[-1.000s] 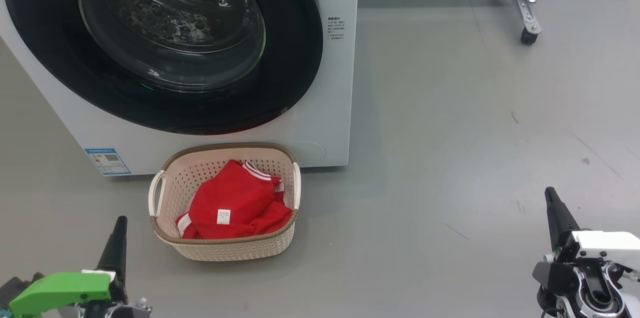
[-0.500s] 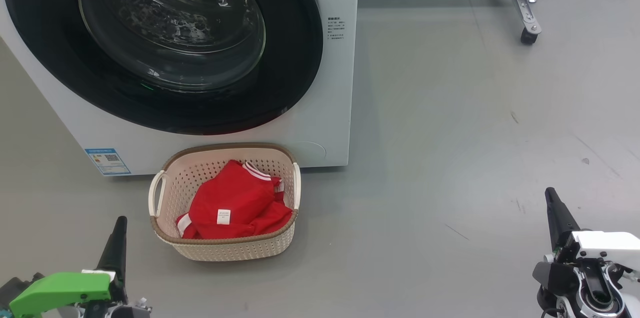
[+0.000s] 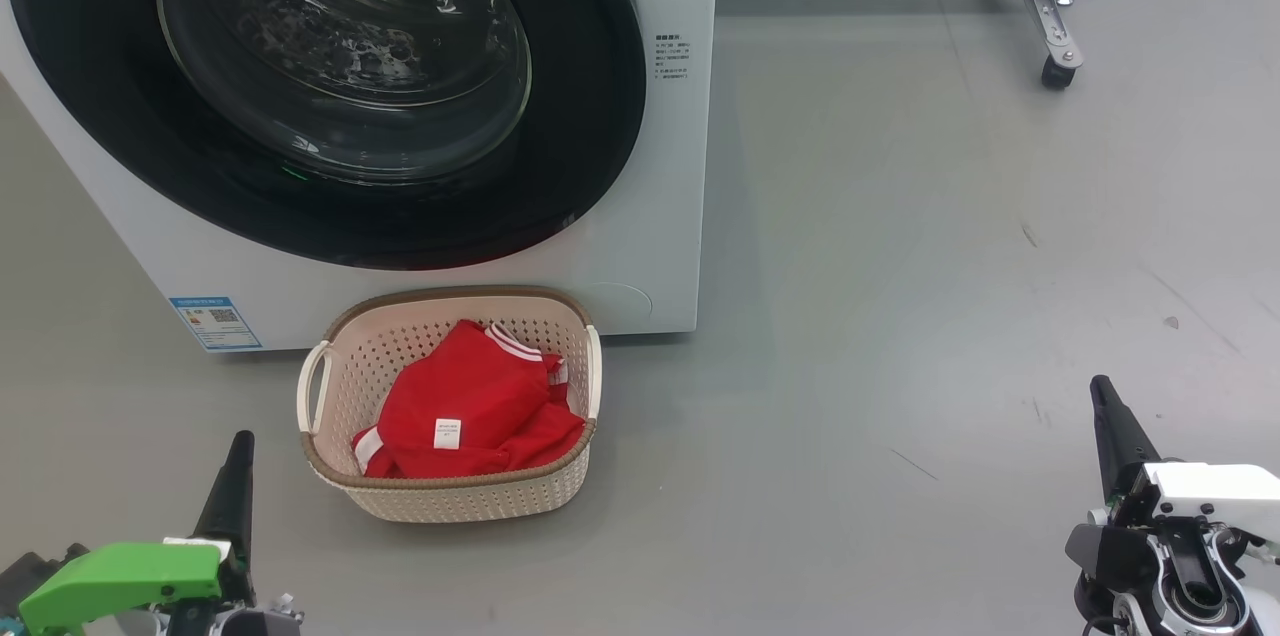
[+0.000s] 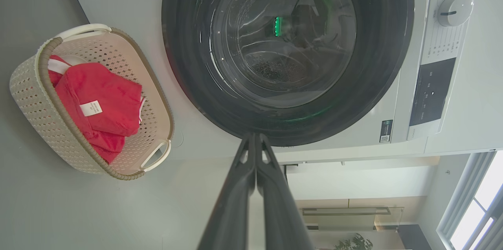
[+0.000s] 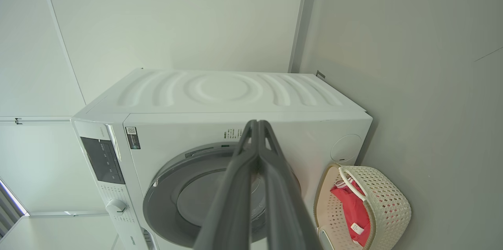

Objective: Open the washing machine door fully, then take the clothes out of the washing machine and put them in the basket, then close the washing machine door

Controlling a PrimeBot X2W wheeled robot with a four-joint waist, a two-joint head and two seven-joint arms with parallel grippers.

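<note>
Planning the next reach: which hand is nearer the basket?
The left hand, green-cased, just left of the basket; the white-cased right hand sits far off.

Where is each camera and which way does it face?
Head view: on the head, looking down at the washing machine door and the basket; left gripper lower left, right gripper lower right.
Left wrist view: on that wrist, rolled sideways, looking along the left gripper's shut fingers at the door.
Right wrist view: on that wrist, rolled sideways, looking along the right gripper's shut fingers at the front and side of the washing machine.
Shared: all three show the basket holding the red clothes.
</note>
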